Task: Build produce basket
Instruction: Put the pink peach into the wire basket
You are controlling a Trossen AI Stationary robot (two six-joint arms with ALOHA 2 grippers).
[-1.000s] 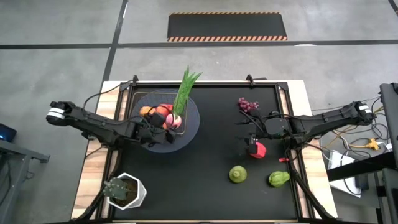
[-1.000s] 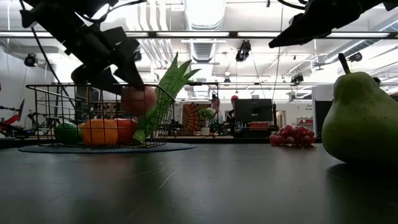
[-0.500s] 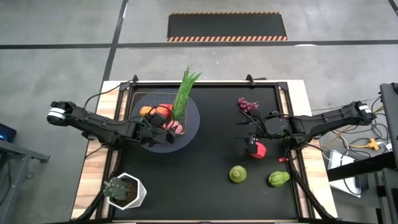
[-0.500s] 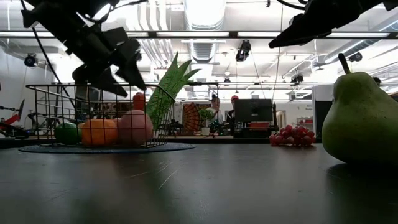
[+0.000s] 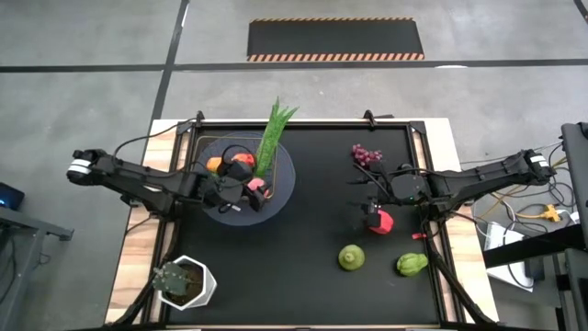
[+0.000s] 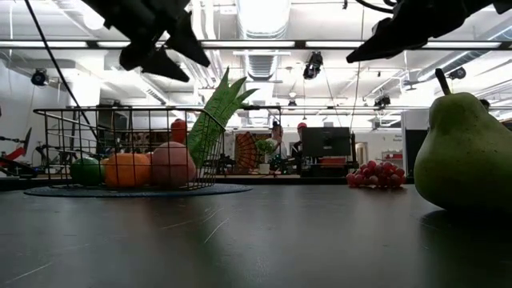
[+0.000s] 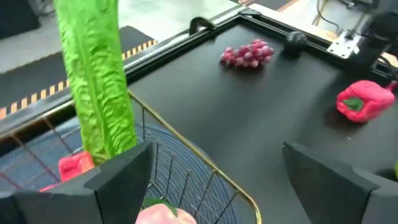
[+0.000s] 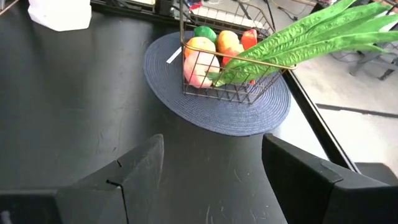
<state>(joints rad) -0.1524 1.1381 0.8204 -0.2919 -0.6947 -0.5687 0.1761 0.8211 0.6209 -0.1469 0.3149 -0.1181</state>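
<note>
1. Basket: dark wire grid on its round grey disc, at the far left of the tabletop. In it I count a pink fruit, two orange ones, a green one, red pieces and the leafy stalk, which leans out over the far rim.
2. Left gripper: I hold it above the basket's near edge, clear of the wire in the low view. Its fingers are spread with nothing between them.
3. Right gripper: it hangs over the red pepper on the right half of the tabletop, fingers spread and empty.
4. Produce not yet loaded: purple grapes at the far right; a pear and a second green vegetable at the near right; a thin red item, probably the chili, by the right edge.
5. Potted plant: near left corner, not part of the load.
6. Risk, left side: the stalk is propped only against the rim, so a low pass of my left arm could knock it out or drag the basket across its disc.
7. Risk, right side: the pepper is lumpy, so an off-centre pinch could squirt it toward the pear or off the edge.
8. Risk, handover: both arms converging on the basket could collide; I would bring them in one at a time.
</note>
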